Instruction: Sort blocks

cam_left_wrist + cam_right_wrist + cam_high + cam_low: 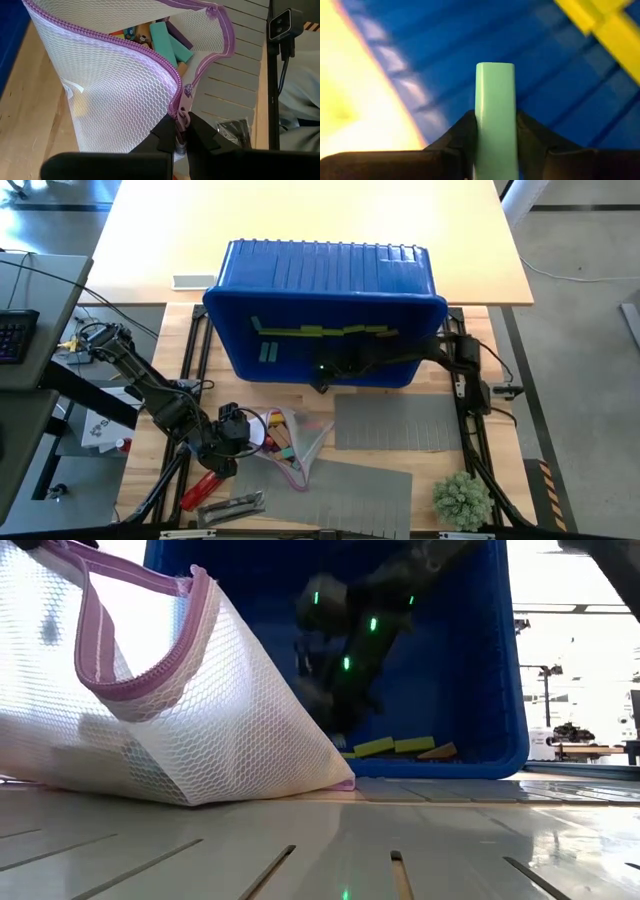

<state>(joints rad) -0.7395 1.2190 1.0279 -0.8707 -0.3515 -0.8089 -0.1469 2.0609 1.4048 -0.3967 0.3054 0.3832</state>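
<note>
Inside the blue bin [330, 310], right gripper [495, 150] clamped on a teal block [494, 110], pinched across its narrow sides with the long axis sticking straight out past the fingertips; more lime blocks [330, 332] lying on the bin floor nearby. Likely light, stiff and smooth, so best gripped mid-length across the flat faces. At the table's front, left gripper [181, 140] pinched shut on the purple zipper edge of the mesh bag [115, 95], with teal and purple blocks [170, 40] already inside.

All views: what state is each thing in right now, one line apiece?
Bin: tipped on its side, blocks lying inside.
Mesh bag: unzipped, blocks inside.
Left tool: shut on the bag's zipper edge.
Right tool: inside the bin, shut on a teal block.
</note>
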